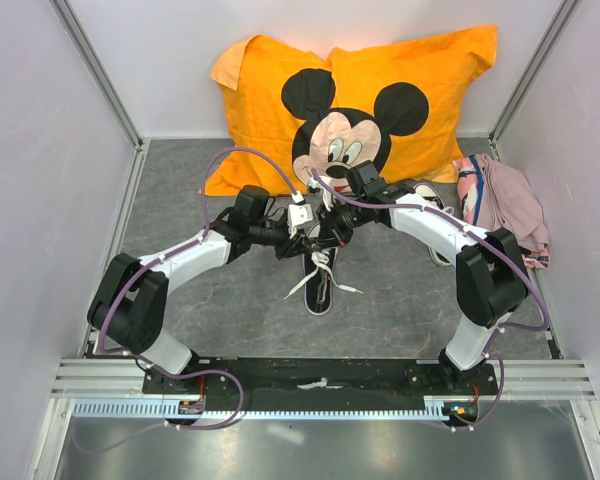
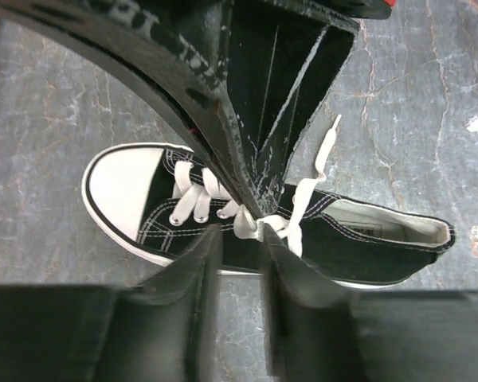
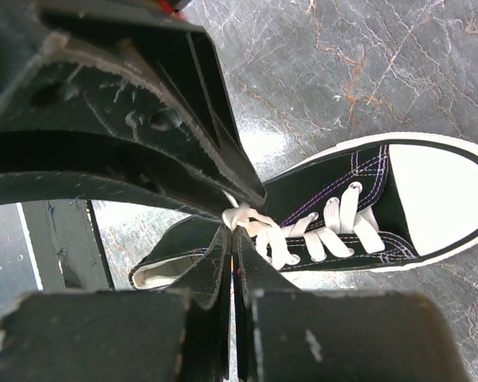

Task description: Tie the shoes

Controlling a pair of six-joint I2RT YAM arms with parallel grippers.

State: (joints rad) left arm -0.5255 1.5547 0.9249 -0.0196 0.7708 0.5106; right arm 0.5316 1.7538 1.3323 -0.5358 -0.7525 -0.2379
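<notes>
**Lace might slip**

The shoe (image 1: pixel 319 292) lies on the counter (image 1: pixel 230 320). The right claw (image 3: pixel 233 235) is clamped on its lace (image 3: pixel 240 216). The left claw (image 2: pixel 240 239) is slightly apart at the knot (image 2: pixel 259 227); I cannot tell if it holds. A tug could drag the shoe.

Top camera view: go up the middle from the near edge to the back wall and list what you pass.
Near to far: black mounting rail → black sneaker → orange Mickey Mouse pillow.
</notes>
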